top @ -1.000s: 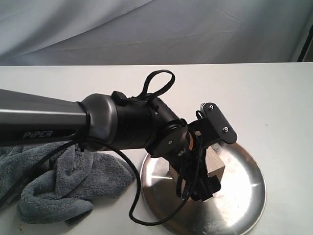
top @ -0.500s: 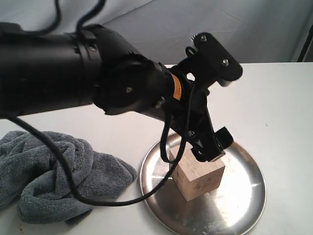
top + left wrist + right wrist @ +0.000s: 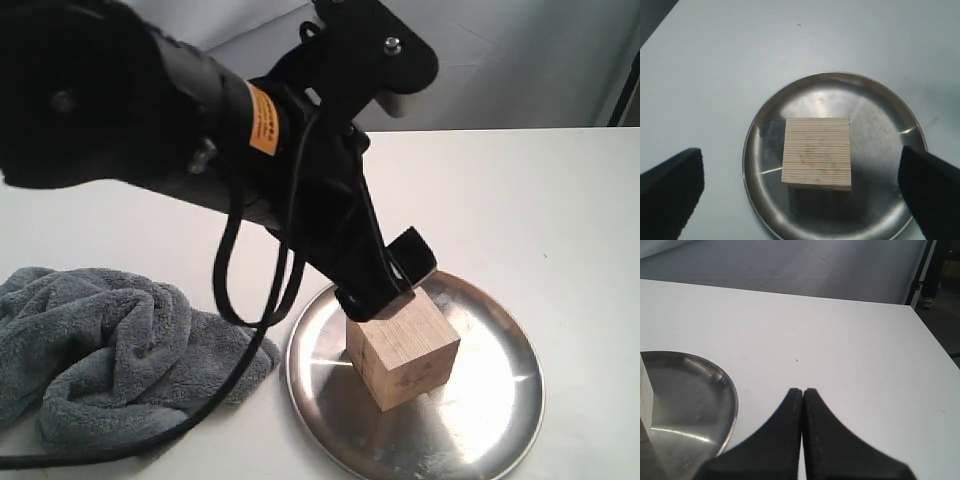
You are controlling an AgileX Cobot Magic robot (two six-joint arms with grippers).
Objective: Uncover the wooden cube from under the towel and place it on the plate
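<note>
The wooden cube (image 3: 403, 347) (image 3: 817, 153) rests upright on the silver plate (image 3: 490, 420) (image 3: 875, 115), a little left of its middle in the exterior view. My left gripper (image 3: 385, 280) (image 3: 805, 192) hangs high above the cube, open, its two black fingers (image 3: 672, 192) spread wide on either side and clear of the wood. The dark grey towel (image 3: 100, 360) lies crumpled on the table left of the plate. My right gripper (image 3: 803, 390) is shut on nothing, well over the white table beside the plate's rim (image 3: 732, 390); a sliver of the cube (image 3: 645, 400) shows there.
The left arm's black body (image 3: 150, 110) and looping cables (image 3: 240, 310) fill the upper left of the exterior view, above the towel. White table (image 3: 540, 200) stretches right and behind the plate; a grey cloth backdrop (image 3: 520, 60) hangs beyond its far edge.
The left gripper has risen away from the cube, the arm swinging up and toward the camera. The cube stays on the plate.
</note>
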